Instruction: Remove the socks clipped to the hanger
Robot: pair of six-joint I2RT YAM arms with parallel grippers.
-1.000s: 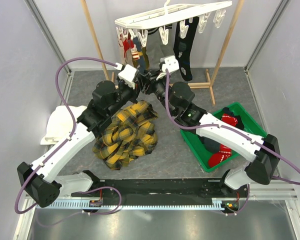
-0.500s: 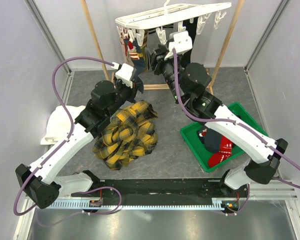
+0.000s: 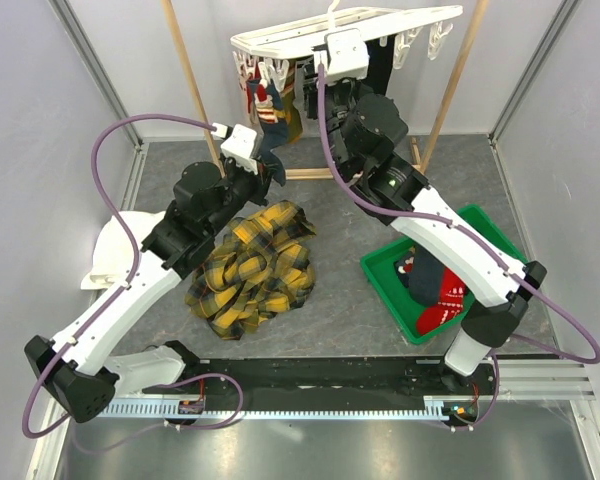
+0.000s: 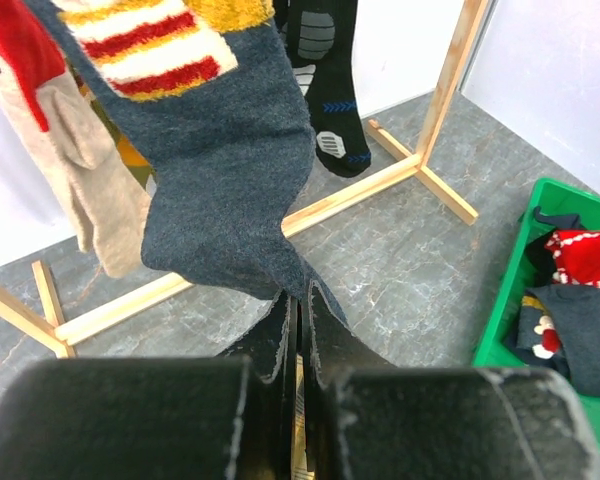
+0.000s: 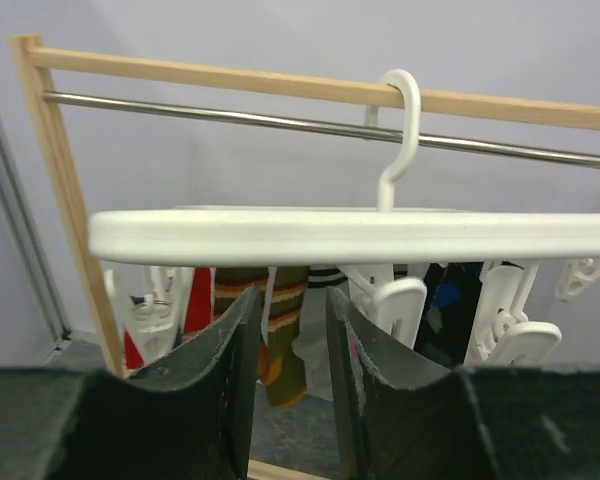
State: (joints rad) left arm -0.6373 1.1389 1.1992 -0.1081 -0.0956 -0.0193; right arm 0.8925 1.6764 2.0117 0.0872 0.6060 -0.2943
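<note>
The hanger [image 5: 330, 235] is suspended by its hook [image 5: 400, 130] from the rail of the wooden frame [image 3: 190, 80] at the far side of the desk [image 3: 350, 320]. Several socks are seen hanging below it: a dark grey sock [image 4: 230, 170] with a red, white and yellow striped band, a tan sock [image 4: 80, 170] beside it, and a black sock [image 4: 325, 80] further back. The left gripper [image 4: 298, 310] is shut tight on the lower tip of the dark grey sock, which is drawn out at a slant from the left end of the hanger. Whether its clip is closed on the sock cannot be told. The right gripper [image 5: 288, 300] is raised to just below the rim of the hanger, with the jaws set a narrow gap apart and nothing clamped between them. A striped sock [image 5: 288, 340] is visible through that gap, behind the fingers. A green bin [image 3: 490, 235] is placed on the right of the desk, and red and dark socks [image 3: 442, 300] are lying in it. A yellow and black plaid cloth [image 3: 255, 265] is heaped in the middle of the desk, and a white towel [image 3: 115, 250] is lying at the left edge.
</note>
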